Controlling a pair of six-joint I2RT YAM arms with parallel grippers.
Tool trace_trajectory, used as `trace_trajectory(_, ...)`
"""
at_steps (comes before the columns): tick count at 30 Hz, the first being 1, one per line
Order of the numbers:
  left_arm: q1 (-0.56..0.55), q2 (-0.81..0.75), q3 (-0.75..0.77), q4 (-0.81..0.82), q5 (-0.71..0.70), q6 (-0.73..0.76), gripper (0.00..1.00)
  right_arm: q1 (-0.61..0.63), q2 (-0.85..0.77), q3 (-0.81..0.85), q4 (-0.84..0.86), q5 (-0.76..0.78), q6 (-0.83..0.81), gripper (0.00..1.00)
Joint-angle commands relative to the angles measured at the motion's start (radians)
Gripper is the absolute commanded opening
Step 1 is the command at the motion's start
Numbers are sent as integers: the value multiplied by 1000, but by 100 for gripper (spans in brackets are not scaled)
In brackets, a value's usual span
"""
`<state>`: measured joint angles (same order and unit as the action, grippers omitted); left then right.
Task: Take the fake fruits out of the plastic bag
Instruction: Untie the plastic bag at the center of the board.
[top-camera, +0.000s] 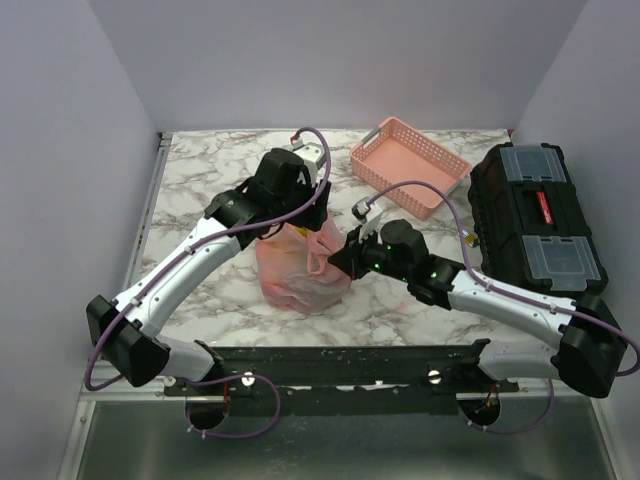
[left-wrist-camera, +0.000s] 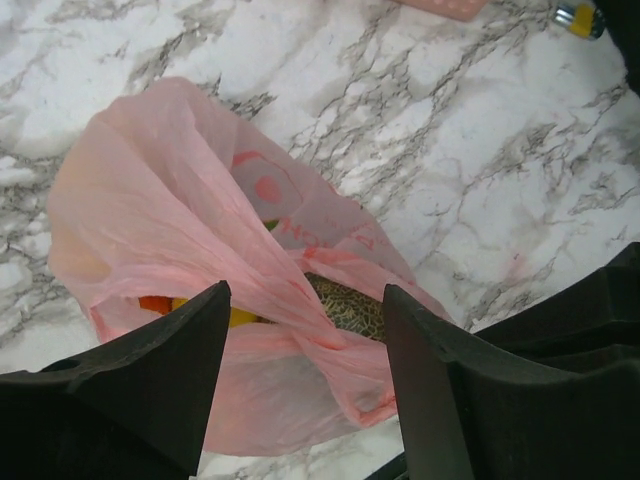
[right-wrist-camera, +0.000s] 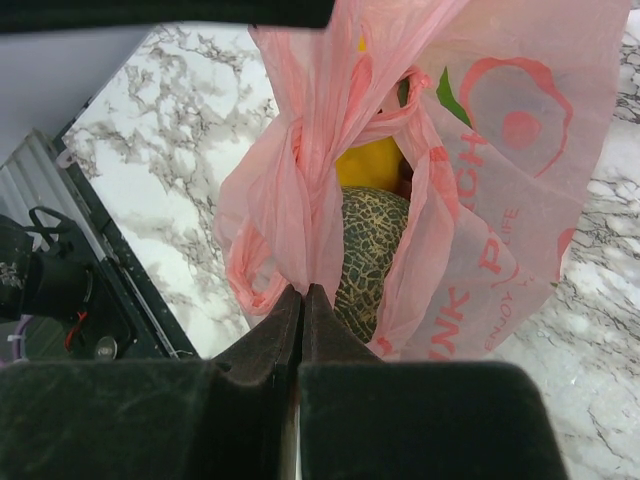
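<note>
The translucent pink plastic bag (top-camera: 300, 268) stands on the marble table, mid-front. It also shows in the left wrist view (left-wrist-camera: 170, 190) and the right wrist view (right-wrist-camera: 500, 150). My right gripper (right-wrist-camera: 303, 290) is shut on a bunched strip of the bag's rim; it sits at the bag's right side (top-camera: 348, 258). My left gripper (left-wrist-camera: 305, 305) is open, hovering over the bag's mouth, touching nothing; in the top view it is at the bag's far side (top-camera: 305, 225). Inside, the netted green melon (right-wrist-camera: 365, 250) and a yellow fruit (right-wrist-camera: 370, 165) show. Other fruits are hidden.
A rigid pink lattice basket (top-camera: 408, 166) stands at the back centre-right. A black toolbox (top-camera: 538, 220) with clear lid compartments lies at the right. A small yellow and silver object (left-wrist-camera: 578, 17) lies on the table near the basket. Grey walls enclose the table.
</note>
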<state>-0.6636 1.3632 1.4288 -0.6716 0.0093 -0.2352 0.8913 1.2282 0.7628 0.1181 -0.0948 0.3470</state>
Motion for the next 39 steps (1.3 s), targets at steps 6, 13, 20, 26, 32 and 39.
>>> trace_trajectory(6, -37, -72, -161, 52, -247, -295, 70, 8, -23, 4, -2, -11, -7, 1)
trace_trajectory(13, -8, -59, -215, 160, -166, -409, 59, 8, -35, -11, 13, -22, 2, 1)
trace_trajectory(20, 50, 2, -193, 207, -13, -425, 32, 8, -58, -28, 18, -31, 18, 1)
trace_trajectory(26, 131, -21, -163, 227, 82, -369, 6, 9, -66, -52, 18, -35, 30, 1)
trace_trajectory(32, 281, -72, -145, 214, 160, -339, 0, 8, -63, -81, 19, -44, 43, 1)
trace_trajectory(39, 371, -116, -165, 179, 113, -228, 0, 8, -30, -94, 33, -76, 69, 1)
